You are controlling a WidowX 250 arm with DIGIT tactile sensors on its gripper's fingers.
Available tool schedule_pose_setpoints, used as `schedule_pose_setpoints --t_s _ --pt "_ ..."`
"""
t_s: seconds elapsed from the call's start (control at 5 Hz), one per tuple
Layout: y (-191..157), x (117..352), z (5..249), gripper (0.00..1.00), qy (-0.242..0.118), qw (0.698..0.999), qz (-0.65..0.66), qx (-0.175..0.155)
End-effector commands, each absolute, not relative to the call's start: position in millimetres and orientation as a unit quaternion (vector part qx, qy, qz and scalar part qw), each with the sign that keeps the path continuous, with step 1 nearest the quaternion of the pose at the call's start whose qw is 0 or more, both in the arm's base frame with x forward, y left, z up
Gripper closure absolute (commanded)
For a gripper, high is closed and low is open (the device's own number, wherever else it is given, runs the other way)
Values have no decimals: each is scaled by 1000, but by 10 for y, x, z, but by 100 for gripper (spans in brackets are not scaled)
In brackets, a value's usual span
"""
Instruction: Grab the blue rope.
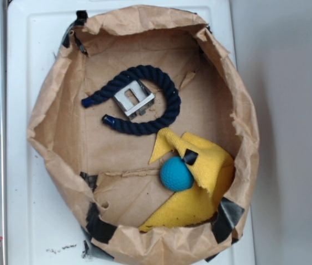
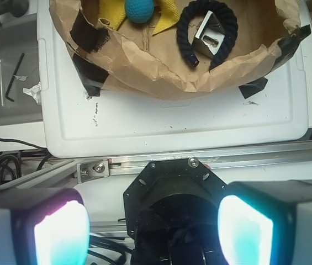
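The blue rope (image 1: 169, 107) is a thick navy twisted cord with shiny blue ends, curled in a C on the floor of a brown paper basin (image 1: 45, 127). It loops around a small metal bracket (image 1: 133, 99). In the wrist view the blue rope (image 2: 184, 33) lies far off at the top, inside the basin's crumpled wall. My gripper (image 2: 154, 232) is well back from the basin, above the robot's black base (image 2: 172, 187). Its glowing pads (image 2: 62, 234) stand wide apart with nothing between them. The exterior view does not show the gripper.
A teal ball (image 1: 176, 173) rests on a yellow cloth (image 1: 200, 187) in the basin's near right part. The basin sits on a white board (image 2: 172, 116), taped with black patches. An aluminium rail (image 2: 244, 157) runs between board and base. An Allen key (image 2: 13, 77) lies at left.
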State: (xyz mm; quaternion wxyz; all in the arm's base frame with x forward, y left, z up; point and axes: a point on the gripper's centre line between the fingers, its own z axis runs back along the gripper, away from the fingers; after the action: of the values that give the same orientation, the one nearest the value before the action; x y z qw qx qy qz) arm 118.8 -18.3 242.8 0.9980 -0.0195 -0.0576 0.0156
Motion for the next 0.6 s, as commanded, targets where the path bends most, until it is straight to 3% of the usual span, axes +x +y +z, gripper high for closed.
schedule_pose_setpoints --t_s 0.0,0.2,0.4 --pt "-183 1188 2428 0 -58 998 16 -19" --pt "-161 1688 2462 0 -54 998 38 -14" --pt "-16 2184 2346 0 -66 996 64 -7"
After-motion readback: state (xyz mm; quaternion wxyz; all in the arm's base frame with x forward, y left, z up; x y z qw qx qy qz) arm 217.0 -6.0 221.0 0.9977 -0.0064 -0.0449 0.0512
